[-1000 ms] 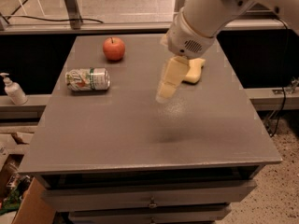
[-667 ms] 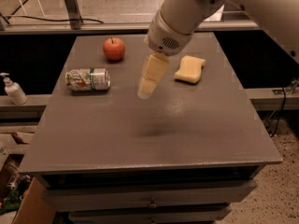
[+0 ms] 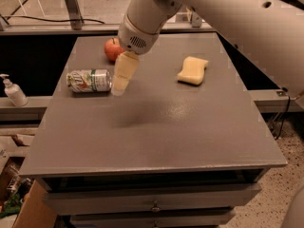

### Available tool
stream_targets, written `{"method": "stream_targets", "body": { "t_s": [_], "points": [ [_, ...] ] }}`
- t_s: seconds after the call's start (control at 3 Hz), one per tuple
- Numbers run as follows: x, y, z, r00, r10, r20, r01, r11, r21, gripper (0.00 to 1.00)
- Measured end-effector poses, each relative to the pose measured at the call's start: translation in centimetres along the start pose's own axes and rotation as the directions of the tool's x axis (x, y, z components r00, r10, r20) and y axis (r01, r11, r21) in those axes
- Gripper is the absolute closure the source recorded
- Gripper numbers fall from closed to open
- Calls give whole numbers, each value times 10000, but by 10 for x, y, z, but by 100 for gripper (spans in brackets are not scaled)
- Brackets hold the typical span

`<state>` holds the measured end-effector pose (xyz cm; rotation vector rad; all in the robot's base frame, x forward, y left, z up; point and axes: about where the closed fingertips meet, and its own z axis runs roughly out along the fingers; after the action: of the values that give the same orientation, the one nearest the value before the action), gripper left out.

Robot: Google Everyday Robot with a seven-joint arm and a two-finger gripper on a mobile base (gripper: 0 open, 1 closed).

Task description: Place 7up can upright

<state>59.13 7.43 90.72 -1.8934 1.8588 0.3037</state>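
Observation:
The 7up can (image 3: 89, 80) lies on its side on the grey table (image 3: 156, 122) near the left edge, its silver top to the right. My gripper (image 3: 120, 83) hangs from the white arm, above the table, its cream fingers pointing down just to the right of the can's top end. It holds nothing that I can see.
A red apple (image 3: 113, 49) sits behind the can, partly hidden by the arm. A yellow sponge (image 3: 193, 70) lies at the right back. A white soap bottle (image 3: 13, 91) stands on a ledge left of the table. Drawers are below the front edge.
The arm has swung left across the table, from near the sponge to right beside the can. The can, apple and sponge have not moved.

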Motion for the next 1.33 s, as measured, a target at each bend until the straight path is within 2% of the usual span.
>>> {"method": "stream_targets", "body": {
  "t_s": [0.67,1.33],
  "points": [
    [-38,-15,50,9979,-557,-327,549,9982,-257,0],
    [-63,-30,92,9900,-938,-1052,899,9951,-407,0]
  ]
}}
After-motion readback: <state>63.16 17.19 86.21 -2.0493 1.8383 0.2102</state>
